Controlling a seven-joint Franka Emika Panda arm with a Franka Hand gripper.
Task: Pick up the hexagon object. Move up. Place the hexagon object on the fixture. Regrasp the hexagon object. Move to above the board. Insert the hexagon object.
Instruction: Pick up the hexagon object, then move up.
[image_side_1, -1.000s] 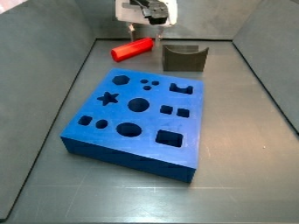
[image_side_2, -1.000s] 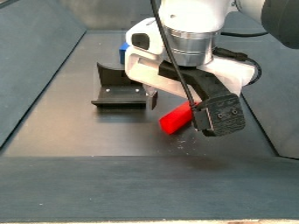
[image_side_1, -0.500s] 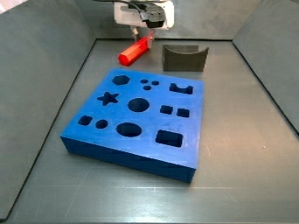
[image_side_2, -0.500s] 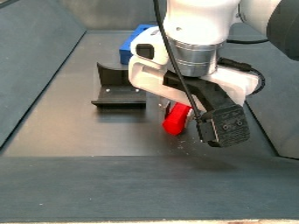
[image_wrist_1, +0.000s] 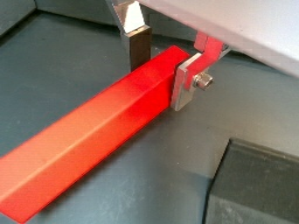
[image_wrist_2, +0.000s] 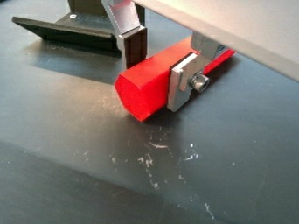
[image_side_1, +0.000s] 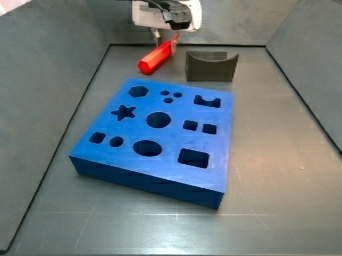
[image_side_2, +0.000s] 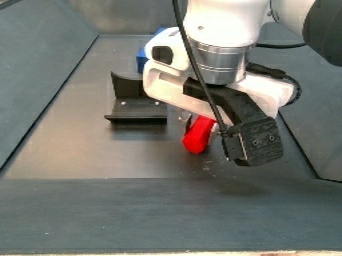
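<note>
The hexagon object (image_wrist_1: 100, 144) is a bright red bar lying low over the dark floor, also seen end-on in a wrist view (image_wrist_2: 142, 83). My gripper (image_wrist_1: 162, 74) straddles one end of it, both silver fingers pressed against its sides, shut on it. In both side views the hexagon object (image_side_1: 156, 56) (image_side_2: 199, 134) sits under the gripper (image_side_1: 164, 36), next to the fixture (image_side_1: 210, 66). The fixture (image_side_2: 135, 103) is a dark notched block. The blue board (image_side_1: 160, 130) with its cut-out holes lies nearer the front.
Grey walls enclose the floor on three sides. The fixture (image_wrist_2: 70, 33) stands close behind the fingers, and its corner (image_wrist_1: 257, 188) shows beside the bar. Part of the board (image_side_2: 159, 44) shows behind the arm. Scratches (image_wrist_2: 158, 156) mark the floor.
One second ago the red bar lay more crosswise; it has swung into line between the fingers as they closed on it. Since half a second ago almost nothing has moved.
</note>
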